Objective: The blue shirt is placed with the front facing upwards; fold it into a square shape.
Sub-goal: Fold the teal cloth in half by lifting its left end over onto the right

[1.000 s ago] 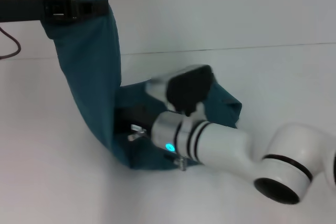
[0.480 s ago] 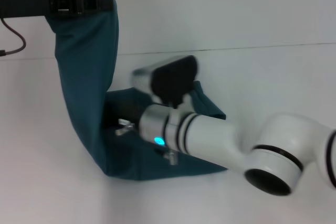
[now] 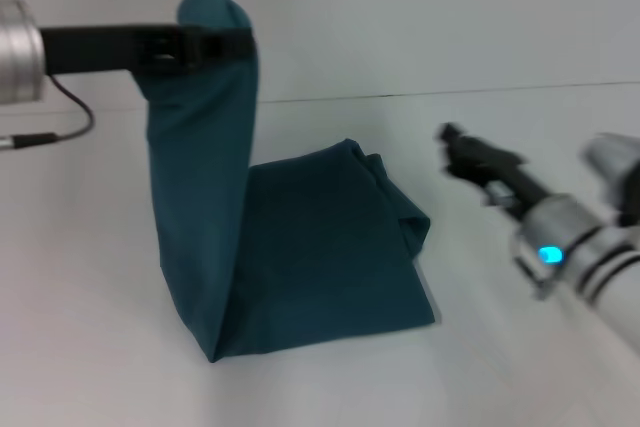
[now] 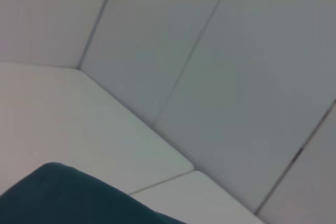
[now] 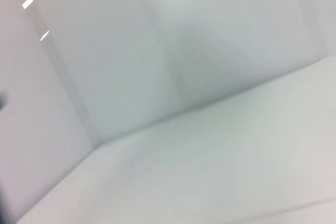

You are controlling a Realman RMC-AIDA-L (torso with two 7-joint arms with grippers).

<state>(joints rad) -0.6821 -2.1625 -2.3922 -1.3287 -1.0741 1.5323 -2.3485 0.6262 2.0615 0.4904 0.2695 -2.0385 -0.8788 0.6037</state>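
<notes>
The blue shirt [image 3: 310, 257] lies partly folded on the white table, and one end of it is pulled up into a tall hanging strip. High at the back left, my left gripper [image 3: 222, 43] is shut on the top of that strip, and a small tuft of cloth sticks up above it. My right gripper [image 3: 458, 145] hovers to the right of the shirt, apart from the cloth and holding nothing. The left wrist view shows only a dark teal edge of the shirt [image 4: 68, 198]. No lettering shows on the shirt.
The white table [image 3: 90, 347] has a seam running across it behind the shirt. A dark cable [image 3: 60, 127] loops below my left arm at the far left. The right wrist view shows only table and wall panels.
My right arm has pulled back off the shirt to the right and let the cloth go. The left gripper has carried the lifted end to the right, and the lower part lies flatter.
</notes>
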